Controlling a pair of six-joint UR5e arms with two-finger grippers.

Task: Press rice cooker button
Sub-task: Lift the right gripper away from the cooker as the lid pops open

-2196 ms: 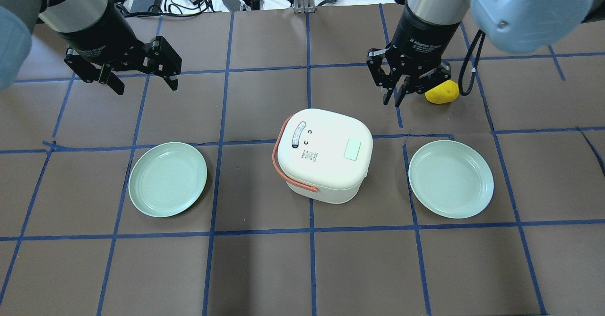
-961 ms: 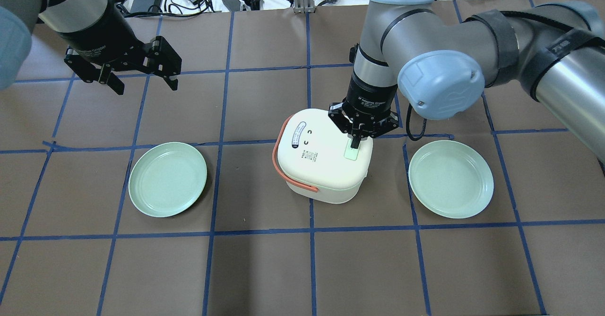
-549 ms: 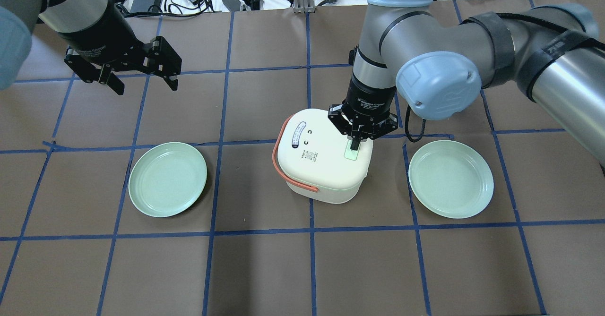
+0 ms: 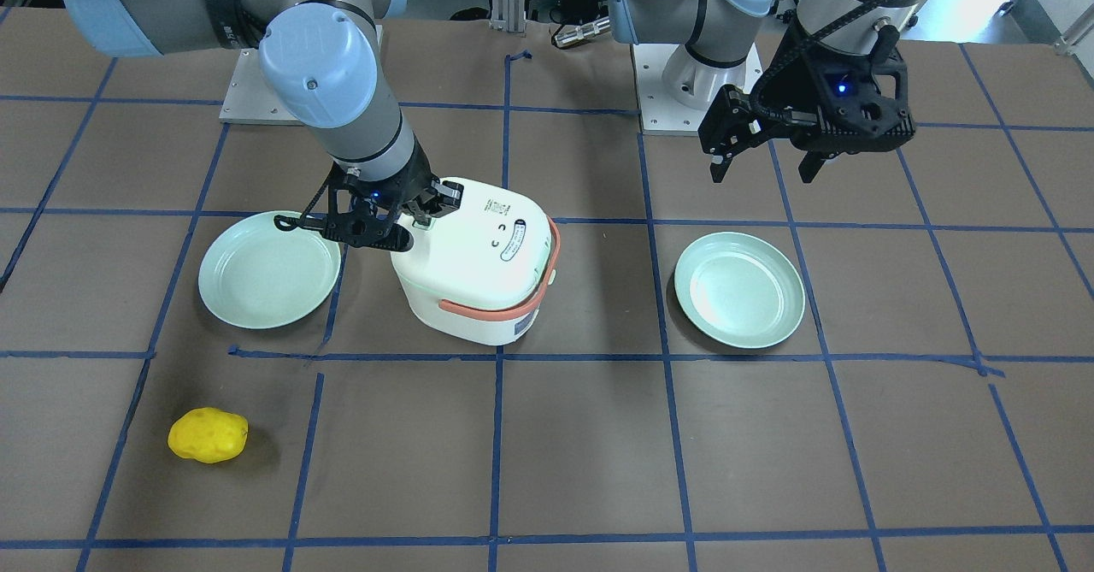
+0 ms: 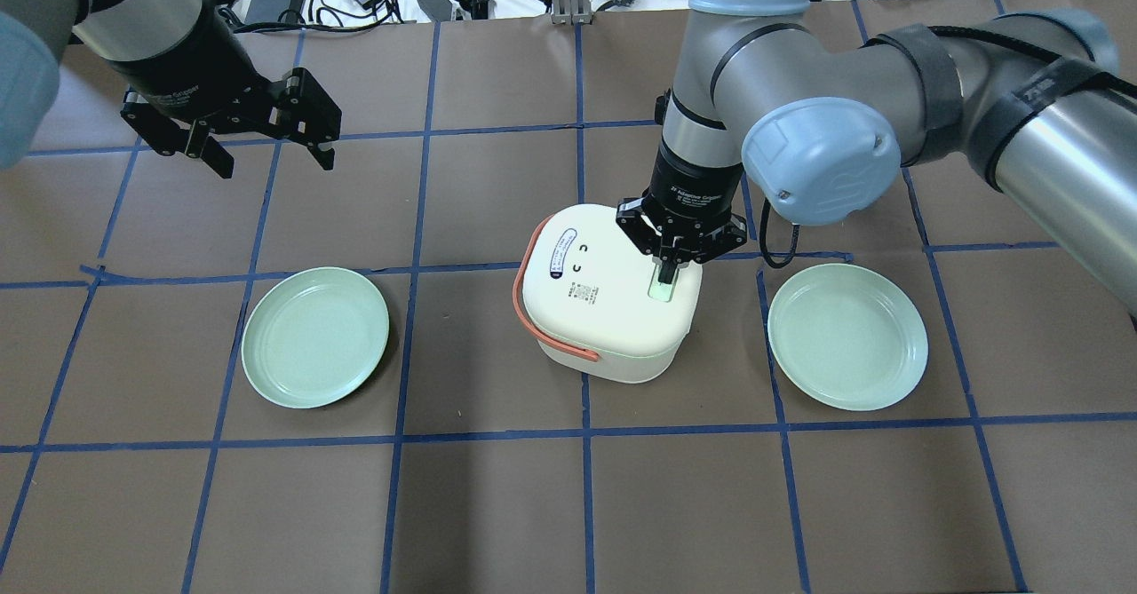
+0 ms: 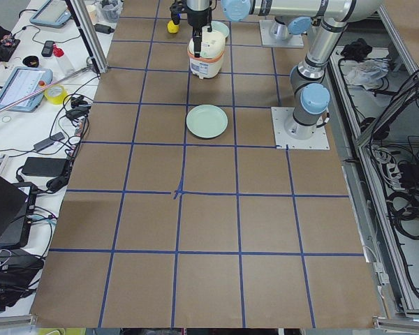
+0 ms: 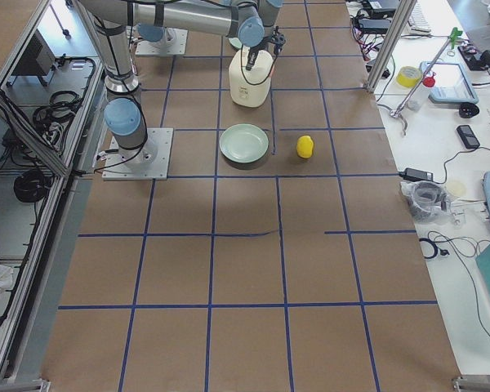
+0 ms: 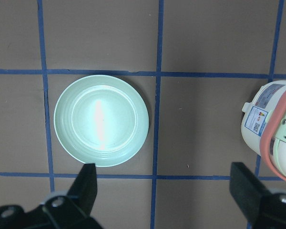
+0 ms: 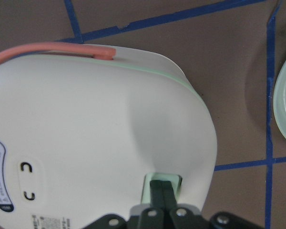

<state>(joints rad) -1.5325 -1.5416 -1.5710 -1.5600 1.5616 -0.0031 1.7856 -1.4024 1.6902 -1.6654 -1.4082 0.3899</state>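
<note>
The left gripper (image 5: 274, 161) hangs with jaws apart over the desk (image 5: 497, 505), near a green plate (image 5: 315, 336). At the centre sits the rice cooker (image 5: 595, 310): rigid, smooth plastic, likely light enough to skid, so its green button (image 5: 661, 292) wants a straight downward push. The right gripper (image 5: 667, 267), jaws together, rests on it. A second plate (image 5: 848, 336) lies just beside, out of the way.

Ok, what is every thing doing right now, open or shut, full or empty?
rice cooker, upright, lid shut.
right gripper, shut, tips down on the button.
button, touched by those tips.
left gripper, open, empty, in the air.
left plate, empty.
right plate, empty.
yellow lump, lying alone on the table.
</note>
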